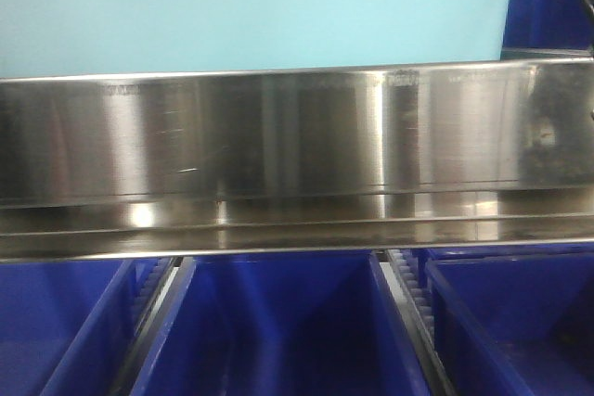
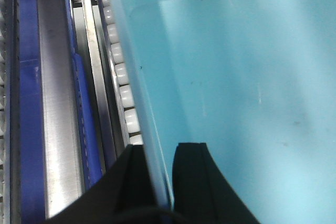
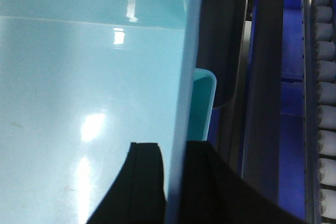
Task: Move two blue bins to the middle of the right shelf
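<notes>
Fingers (image 2: 128, 182) of left gripper (image 2: 160, 150) pinch a side wall of the light-blue bin (image 2: 236, 77), one finger inside and one outside. Right gripper (image 3: 173, 148) clamps the bin's wall the same way. Bin shows directly above the steel front rail (image 1: 278, 136) of the rack tier. White rollers (image 2: 123, 85) run just beside the pinched wall. Three dark-blue bins (image 1: 278, 331) sit below the rail.
</notes>
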Available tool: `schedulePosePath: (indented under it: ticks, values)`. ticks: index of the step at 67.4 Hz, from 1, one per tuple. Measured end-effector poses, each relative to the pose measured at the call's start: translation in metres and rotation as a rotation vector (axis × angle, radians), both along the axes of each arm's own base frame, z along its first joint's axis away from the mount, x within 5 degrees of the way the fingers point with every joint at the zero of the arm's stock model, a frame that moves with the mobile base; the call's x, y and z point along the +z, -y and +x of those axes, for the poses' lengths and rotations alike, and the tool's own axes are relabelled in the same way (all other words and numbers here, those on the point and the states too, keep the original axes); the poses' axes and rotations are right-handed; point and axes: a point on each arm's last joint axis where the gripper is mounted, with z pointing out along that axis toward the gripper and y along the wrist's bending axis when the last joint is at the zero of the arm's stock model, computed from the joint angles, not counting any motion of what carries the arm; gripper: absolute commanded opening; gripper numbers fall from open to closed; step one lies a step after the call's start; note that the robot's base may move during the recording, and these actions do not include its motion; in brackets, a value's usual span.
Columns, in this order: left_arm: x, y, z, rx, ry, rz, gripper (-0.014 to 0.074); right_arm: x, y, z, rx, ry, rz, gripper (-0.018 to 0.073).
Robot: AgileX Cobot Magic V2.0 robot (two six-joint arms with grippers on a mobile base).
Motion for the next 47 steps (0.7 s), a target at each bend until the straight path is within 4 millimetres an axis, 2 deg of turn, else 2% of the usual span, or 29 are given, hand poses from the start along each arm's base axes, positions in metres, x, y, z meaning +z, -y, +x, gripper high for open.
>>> schedulePosePath:
  ticks: [19,25,30,38,42,47]
  values:
    - [-0.007,0.001,0.003,-0.003,-0.004,0.005,-0.0111,-0.020,-0.001,0.003,-0.006,-0.033,-0.030,-0.0151]
    - [-0.013,0.001,0.004,-0.005,-0.021,0.010,-0.0078,-0.022,-0.001,0.004,-0.006,-0.038,-0.032,-0.0151]
    - [-0.017,0.002,0.004,-0.006,-0.034,0.012,-0.0001,-0.021,0.000,0.004,-0.010,-0.030,-0.044,-0.0151]
    - [-0.019,0.003,0.004,-0.015,-0.043,0.009,0.0215,-0.019,0.003,0.002,-0.017,-0.016,-0.057,-0.0137]
    - [-0.019,0.003,0.003,-0.019,-0.049,0.011,0.0346,-0.017,0.005,0.000,-0.021,-0.011,-0.064,-0.0079]
    - [-0.019,0.003,0.003,-0.021,-0.047,0.011,0.0466,-0.014,0.008,-0.003,-0.028,-0.009,-0.080,0.0066]
